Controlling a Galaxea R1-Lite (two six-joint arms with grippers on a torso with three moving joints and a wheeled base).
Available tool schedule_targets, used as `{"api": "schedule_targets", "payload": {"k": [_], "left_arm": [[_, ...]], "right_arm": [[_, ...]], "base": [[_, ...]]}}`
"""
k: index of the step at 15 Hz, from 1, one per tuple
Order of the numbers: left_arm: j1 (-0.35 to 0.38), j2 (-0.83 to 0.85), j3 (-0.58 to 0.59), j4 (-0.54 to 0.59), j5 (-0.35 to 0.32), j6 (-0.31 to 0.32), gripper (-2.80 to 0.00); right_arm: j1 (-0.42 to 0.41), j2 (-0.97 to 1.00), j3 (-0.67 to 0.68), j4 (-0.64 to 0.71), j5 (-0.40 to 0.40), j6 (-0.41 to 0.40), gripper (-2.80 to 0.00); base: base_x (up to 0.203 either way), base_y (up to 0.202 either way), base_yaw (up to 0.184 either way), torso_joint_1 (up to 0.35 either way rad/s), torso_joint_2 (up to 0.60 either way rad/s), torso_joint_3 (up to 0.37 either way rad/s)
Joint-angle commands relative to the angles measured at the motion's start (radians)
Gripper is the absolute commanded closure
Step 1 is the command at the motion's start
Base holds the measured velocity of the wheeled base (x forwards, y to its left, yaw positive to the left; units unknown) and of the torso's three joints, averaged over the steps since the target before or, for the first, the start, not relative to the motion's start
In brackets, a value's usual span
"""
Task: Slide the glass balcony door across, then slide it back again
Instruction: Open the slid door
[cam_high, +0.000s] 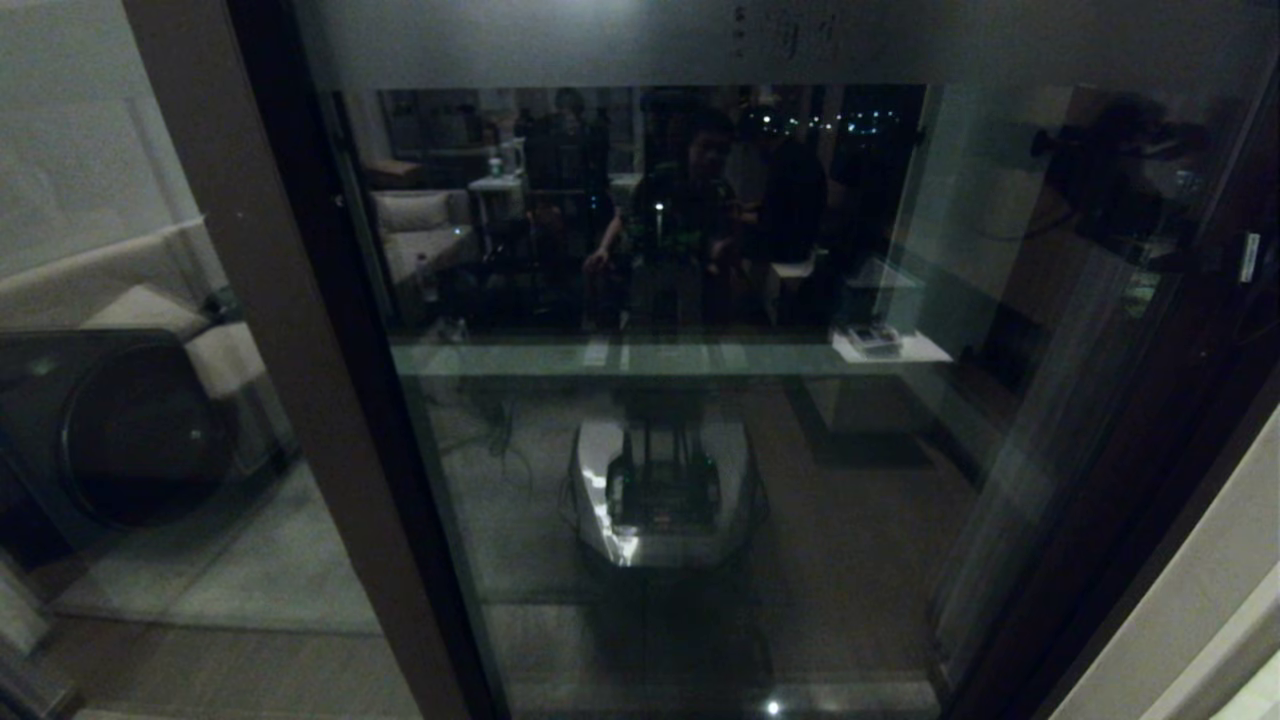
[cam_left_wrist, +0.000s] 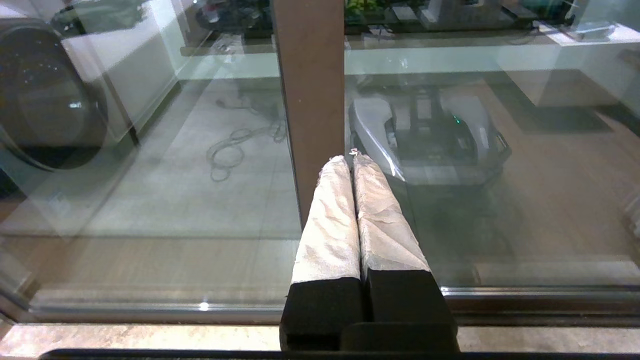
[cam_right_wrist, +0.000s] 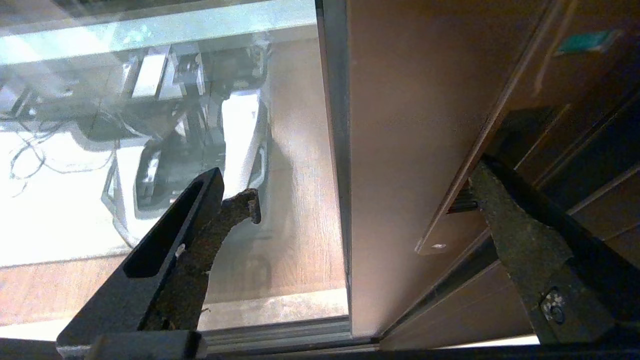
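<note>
Glass balcony door fills the view ahead, its right stile beside the jamb. Right end effector spread around that stile; left end effector pressed together at the left stile. Probably near closed; stage unclear.

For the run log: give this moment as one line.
left gripper: shut, tips at brown stile | right gripper: open, straddling glass balcony door edge stile | door: spans the view

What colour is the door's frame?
Dark brown; the door frame shows best in the right wrist view, between the open right gripper's fingers.
</note>
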Motion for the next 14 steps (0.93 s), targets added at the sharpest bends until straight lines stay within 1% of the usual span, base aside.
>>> {"api": "schedule_targets", "payload": {"k": [1, 14], "left_arm": [[0.000, 0.000, 0.000, 0.000, 0.000, 0.000, 0.00], [0.000, 0.000, 0.000, 0.000, 0.000, 0.000, 0.00]], "right_arm": [[0.002, 0.001, 0.004, 0.001, 0.004, -0.002, -2.80], [0.018, -0.002, 0.012, 0.001, 0.004, -0.002, -2.80]], "base": [[0.000, 0.000, 0.000, 0.000, 0.00, 0.000], [0.000, 0.000, 0.000, 0.000, 0.00, 0.000]]}}
